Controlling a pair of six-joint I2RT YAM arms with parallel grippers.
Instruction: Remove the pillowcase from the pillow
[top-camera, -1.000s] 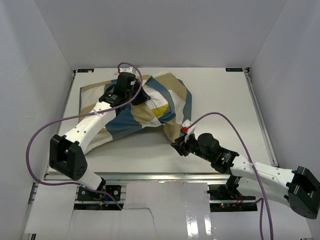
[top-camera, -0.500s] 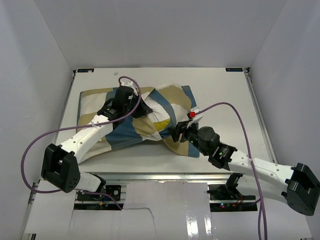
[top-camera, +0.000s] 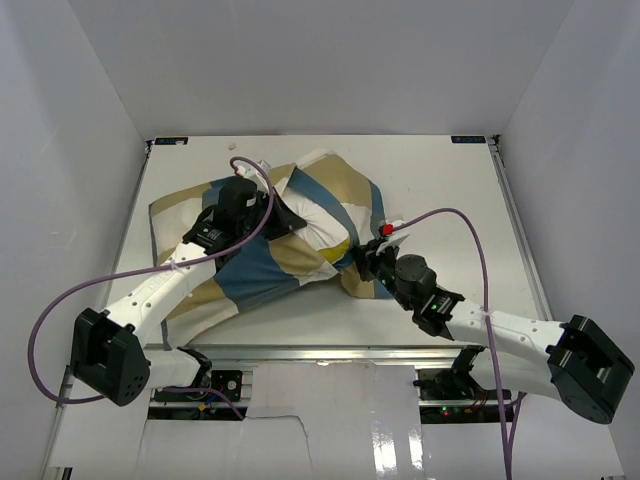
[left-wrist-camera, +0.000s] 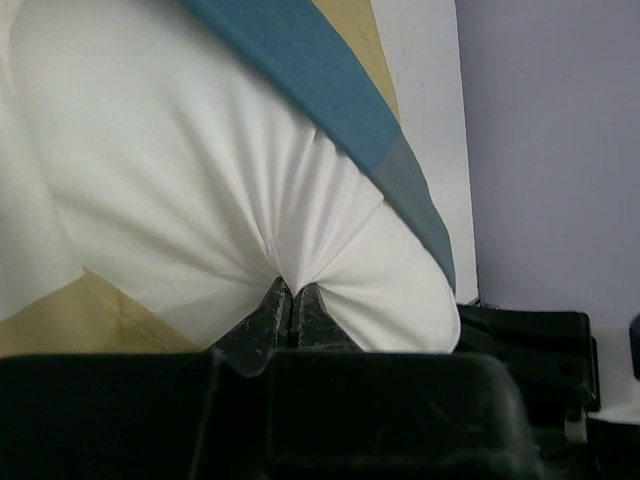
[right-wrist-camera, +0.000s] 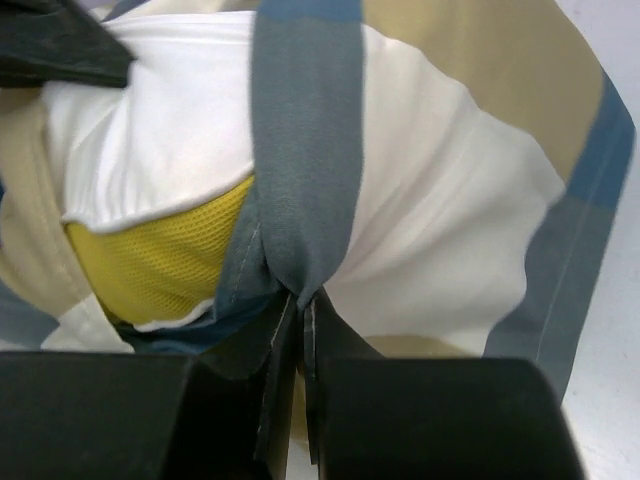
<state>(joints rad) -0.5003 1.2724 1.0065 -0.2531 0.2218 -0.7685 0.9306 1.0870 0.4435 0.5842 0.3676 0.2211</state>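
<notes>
Two arms reach in from the near edge of one table (top-camera: 440, 180), each ending in one gripper. Nearest is the right gripper (top-camera: 368, 262), at the near right corner of the single pillowcase (top-camera: 255, 265). Its wrist view shows the jaws pressed together on a fold of the blue band. Just left of that pinch, one patch of yellow mesh, the edge of the one pillow (right-wrist-camera: 160, 265), peeks out from under the cloth. The pillow is partly out of the cover.

Further back, the left gripper (top-camera: 268, 212) sits on top of the bundle near its middle. Its jaws are closed on the puckered white fabric of the pillow beside a blue stripe. The checked cover lies bunched across the left and centre of the table, raised between the two pinches.
</notes>
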